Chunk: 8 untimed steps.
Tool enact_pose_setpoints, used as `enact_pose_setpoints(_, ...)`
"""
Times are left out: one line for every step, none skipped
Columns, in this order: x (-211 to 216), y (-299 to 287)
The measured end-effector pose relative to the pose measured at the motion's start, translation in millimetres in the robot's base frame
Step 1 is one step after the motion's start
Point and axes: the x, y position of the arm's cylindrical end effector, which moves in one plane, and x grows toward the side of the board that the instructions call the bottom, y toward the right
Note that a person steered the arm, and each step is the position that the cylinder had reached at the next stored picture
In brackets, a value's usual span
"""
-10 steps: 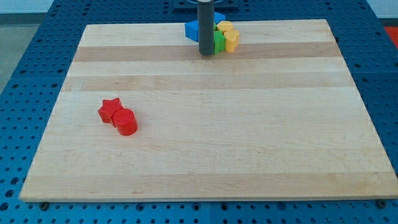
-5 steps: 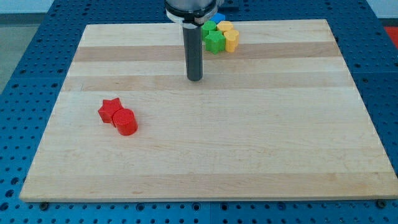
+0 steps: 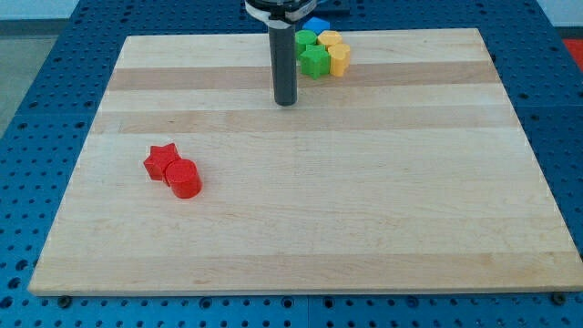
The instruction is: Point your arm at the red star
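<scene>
The red star (image 3: 160, 160) lies on the wooden board (image 3: 364, 200) at the view's left, touching a red cylinder (image 3: 185, 179) just to its lower right. My tip (image 3: 287, 102) rests on the board in the upper middle, well to the right of and above the red star, with bare board between them. The dark rod rises from the tip to the view's top edge.
A cluster of blocks sits at the board's top edge, right of the rod: a green star (image 3: 315, 60), another green block (image 3: 305, 41), two yellow blocks (image 3: 337, 56), and a blue block (image 3: 316, 25) partly hidden behind. Blue perforated table surrounds the board.
My tip moved down and to the left from the cluster at the top edge, then backed up slightly toward the top. The blocks have not moved.
</scene>
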Motion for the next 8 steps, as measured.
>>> enact_pose_setpoints(-16.2,-30.6)
enact_pose_setpoints(-45.2,-71.0)
enact_pose_setpoints(-60.5,-145.3)
enact_pose_setpoints(-57.6,-230.3)
enact_pose_setpoints(-17.7,-268.2)
enact_pose_setpoints(39.5,-265.2)
enact_pose_setpoints(93.0,-249.7)
enact_pose_setpoints(105.0,-232.7)
